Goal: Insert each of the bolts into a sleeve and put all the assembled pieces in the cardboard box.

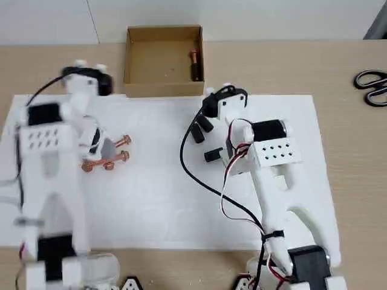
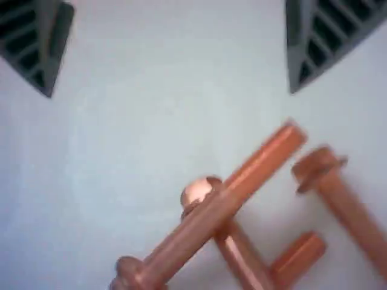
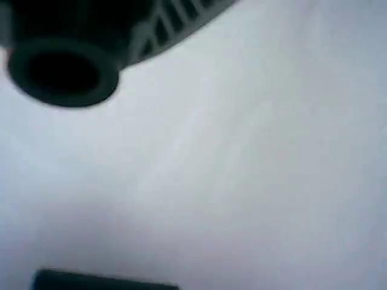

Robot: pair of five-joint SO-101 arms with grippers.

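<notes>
A small heap of copper bolts (image 1: pixel 109 158) lies on the white mat (image 1: pixel 157 205) at the left. My left gripper (image 1: pixel 100 144) hangs just above them, open; in the left wrist view its dark fingertips (image 2: pixel 37 42) stand wide apart over the crossed bolts (image 2: pixel 236 193). My right gripper (image 1: pixel 206 118) is just right of the mat's middle, shut on a black sleeve (image 3: pixel 60 74), seen end-on with its bore showing. Two more black sleeves (image 1: pixel 197 133) (image 1: pixel 213 155) lie on the mat beside it. The cardboard box (image 1: pixel 136 60) stands behind the mat with one assembled piece (image 1: pixel 195 64) against its right wall.
Scissors (image 1: pixel 372 86) lie at the table's far right edge. A black cable (image 1: pixel 193 175) loops from the right arm across the mat's middle. The mat's front half holds no loose parts.
</notes>
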